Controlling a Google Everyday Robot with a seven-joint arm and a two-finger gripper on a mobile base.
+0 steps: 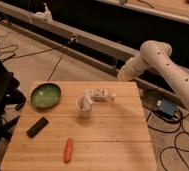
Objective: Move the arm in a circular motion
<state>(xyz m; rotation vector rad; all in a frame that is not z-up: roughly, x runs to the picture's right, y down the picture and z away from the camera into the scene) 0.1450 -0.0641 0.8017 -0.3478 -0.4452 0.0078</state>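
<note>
The white arm (pixel 160 65) of thick tubular segments with dark dots comes in from the right and bends at a rounded joint near the upper right. It tapers down and left to its tip, where the gripper (pixel 121 75) sits just beyond the far right corner of the wooden table (pixel 113 135), above the floor. The gripper holds nothing that I can see.
On the table are a green bowl (pixel 46 95), a white cup (pixel 83 106), a small white bottle (pixel 99 94), a black rectangular object (pixel 37 126) and a carrot (pixel 68 150). A blue box (pixel 166 107) and cables lie on the floor at right. A black frame (pixel 0 95) stands left.
</note>
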